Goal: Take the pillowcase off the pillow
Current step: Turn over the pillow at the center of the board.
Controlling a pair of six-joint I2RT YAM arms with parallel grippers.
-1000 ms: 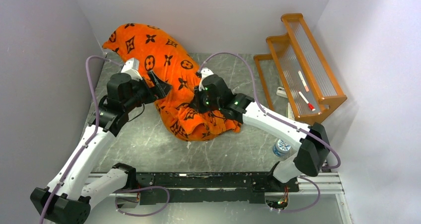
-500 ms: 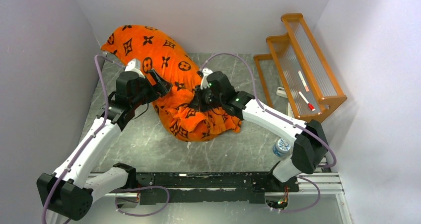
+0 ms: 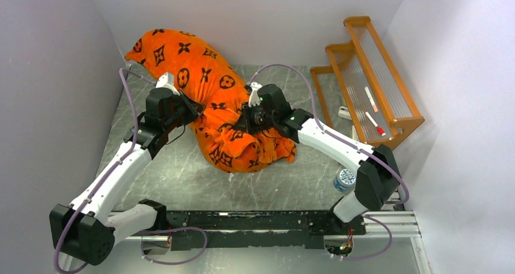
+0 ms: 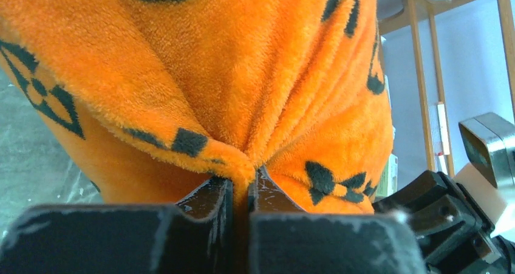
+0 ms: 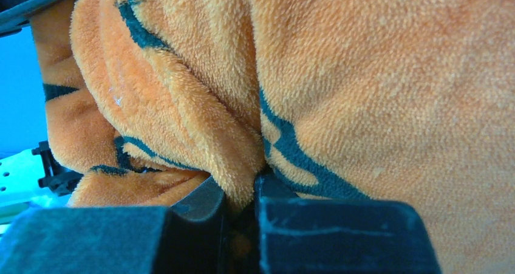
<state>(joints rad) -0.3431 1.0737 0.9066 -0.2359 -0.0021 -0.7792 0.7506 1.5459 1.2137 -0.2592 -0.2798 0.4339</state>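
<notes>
Left gripper point(image 4: 241, 186): my jaws are drawn together on a pinched ridge of the pillowcase point(image 3: 200, 73), and the plush gathers into folds that run down into the narrow gap between them.
Right gripper point(image 5: 241, 192): also clamped on the orange cover, with a thick fold squeezed between the two fingers.
Where the grips sit: from the top view, both are on the middle of the bundle, the left on its left flank and the right on its right flank, with bunched cloth between them.
Pillowcase position: it lies slantwise on the table point(image 3: 182, 171). Its far end is propped up in the back-left corner against the wall, and its near end is crumpled and slack toward the middle.
Pillow: I see no white cushion in any view. I judge it is wholly inside the cover, and the plump far half suggests that is where it sits.
Done so far: two holds on the fabric, nothing more that I can credit.
Left to do: the whole removal. The cover has not come off any part of the pillow that I can see.
Opening of the cover: I cannot find it from these views.
My worry: either pinch may have caught the filling along with the cloth, and the wrist views do not let me tell.
</notes>
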